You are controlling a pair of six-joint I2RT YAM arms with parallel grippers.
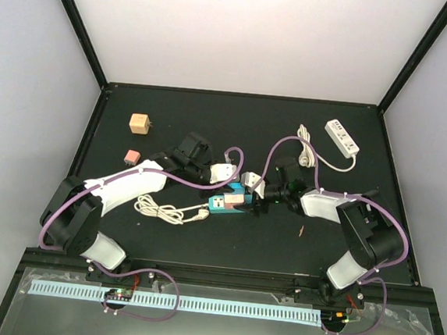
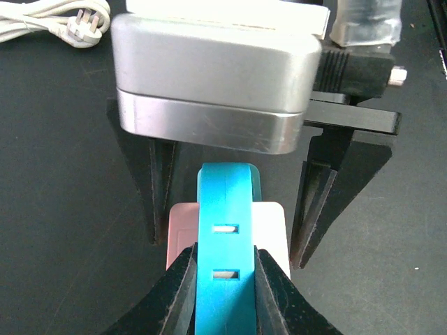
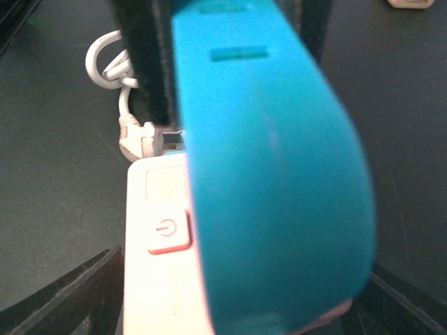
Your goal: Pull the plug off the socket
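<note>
The left tool [image 2: 223,264] pinches the blue plug [image 2: 225,202], which sits on the white socket block [image 3: 157,279] near the middle of the black bench [image 1: 295,244], between the two arms. The right tool [image 3: 241,272] stands spread, one finger on either side of the block.

You see the blue plug [image 2: 225,230] seated in the white socket block [image 3: 157,279], not yet pulled off. The plug has a rounded, glossy blue body with two small slots in a row on one side, and it sits over the block. The socket is white with pink trim and a red power button on its face. It lies mid-counter [image 1: 172,132]. The left gripper [image 2: 225,283] pinches the blue body from both sides.
</note>
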